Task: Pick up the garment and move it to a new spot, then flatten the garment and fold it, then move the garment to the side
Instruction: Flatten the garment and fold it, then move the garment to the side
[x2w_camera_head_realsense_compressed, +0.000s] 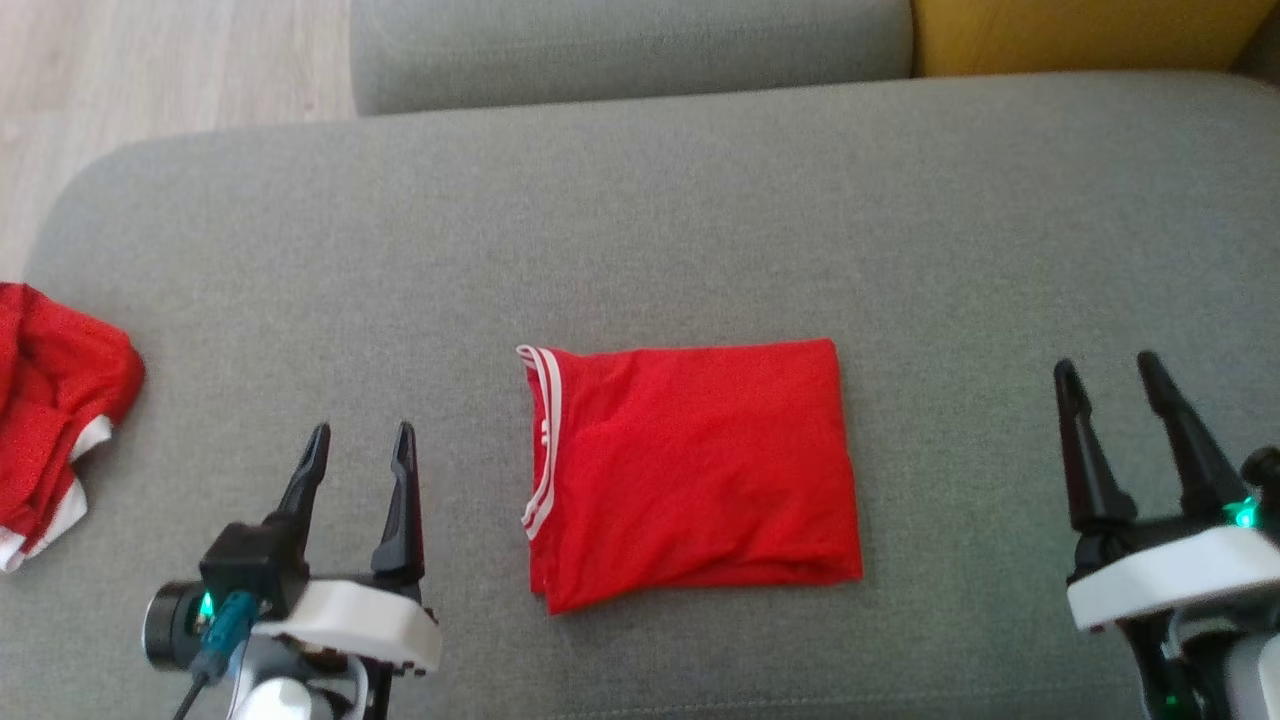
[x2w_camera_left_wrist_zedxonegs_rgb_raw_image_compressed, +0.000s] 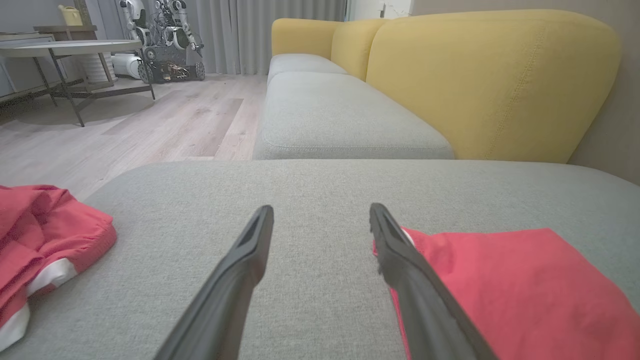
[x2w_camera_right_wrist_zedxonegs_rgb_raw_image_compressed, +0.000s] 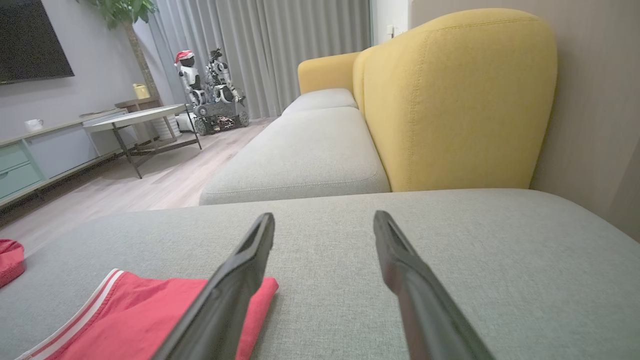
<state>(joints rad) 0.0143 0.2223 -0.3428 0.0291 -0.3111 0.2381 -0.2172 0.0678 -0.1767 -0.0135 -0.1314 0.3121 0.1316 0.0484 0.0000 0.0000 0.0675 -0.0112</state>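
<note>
The garment (x2w_camera_head_realsense_compressed: 690, 470) lies at the centre of the head view as a neat red rectangle on the grey cushion (x2w_camera_head_realsense_compressed: 700, 220), its white trim (x2w_camera_head_realsense_compressed: 545, 440) turned to nine o'clock. It looks folded already, so what seems left is the shift to the side.

The left gripper (x2w_camera_head_realsense_compressed: 362, 428) sits near it at about eight o'clock. The right gripper (x2w_camera_head_realsense_compressed: 1106, 360) stands well apart at three o'clock, and both point to twelve. Each pair of jaws is spread wide with nothing held, and bare upholstery shows through the gap in both wrist views. This flanking stance probably suits a two-sided lift that keeps the fold from opening.

A second red heap (x2w_camera_head_realsense_compressed: 50, 400) with white lining sits crumpled at the cushion's nine o'clock edge. The frame cuts it off, so I can't tell what it is. It takes up that side, so the open stretch toward three o'clock looks the easier landing place.
</note>
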